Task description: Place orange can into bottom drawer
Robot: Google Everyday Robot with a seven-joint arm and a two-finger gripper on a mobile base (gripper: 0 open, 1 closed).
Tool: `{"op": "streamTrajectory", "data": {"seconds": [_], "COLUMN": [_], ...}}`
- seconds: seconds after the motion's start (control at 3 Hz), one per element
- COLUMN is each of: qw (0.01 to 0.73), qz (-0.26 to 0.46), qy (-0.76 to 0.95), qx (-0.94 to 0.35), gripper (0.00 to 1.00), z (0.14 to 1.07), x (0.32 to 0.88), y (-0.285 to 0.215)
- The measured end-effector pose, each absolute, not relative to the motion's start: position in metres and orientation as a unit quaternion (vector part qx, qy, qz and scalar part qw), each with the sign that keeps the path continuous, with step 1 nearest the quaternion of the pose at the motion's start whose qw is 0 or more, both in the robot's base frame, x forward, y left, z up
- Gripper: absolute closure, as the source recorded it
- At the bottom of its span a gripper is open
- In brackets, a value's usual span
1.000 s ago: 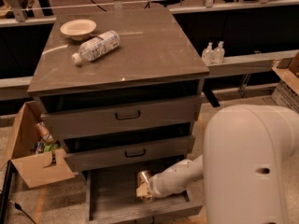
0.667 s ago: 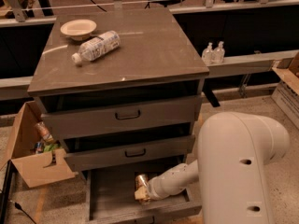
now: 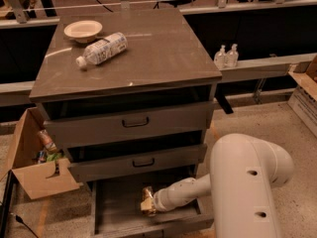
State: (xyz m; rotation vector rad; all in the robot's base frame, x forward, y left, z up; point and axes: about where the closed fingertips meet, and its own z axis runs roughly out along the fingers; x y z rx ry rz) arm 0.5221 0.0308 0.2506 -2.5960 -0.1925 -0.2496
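The bottom drawer (image 3: 119,212) is pulled open below the two upper drawers, showing its plank floor. The orange can (image 3: 147,197) is inside the drawer area, at the end of my arm, low over the floor near the drawer's middle right. My gripper (image 3: 149,205) is at the can, reaching in from the right; the white forearm hides most of the fingers. Whether the can rests on the floor or hangs just above it, I cannot tell.
A clear plastic bottle (image 3: 101,49) lies on the cabinet top (image 3: 163,58) beside a shallow bowl (image 3: 82,30). An open cardboard box (image 3: 34,170) with items stands left of the cabinet. Two small bottles (image 3: 226,56) sit on a ledge at right. My arm's large white housing (image 3: 247,182) fills the lower right.
My arm has shifted a little left and down, carrying the can lower into the bottom drawer. The view has not shifted.
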Motion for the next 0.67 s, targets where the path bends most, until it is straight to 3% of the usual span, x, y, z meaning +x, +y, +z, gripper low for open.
{"op": "streamTrajectory", "data": {"seconds": [0.67], "qw": [0.26], "qz": [-0.07], "qy": [-0.073], "qx": [-0.96], "gripper": [1.0], "z": [0.208], "x": [0.542], "y": [0.044]}}
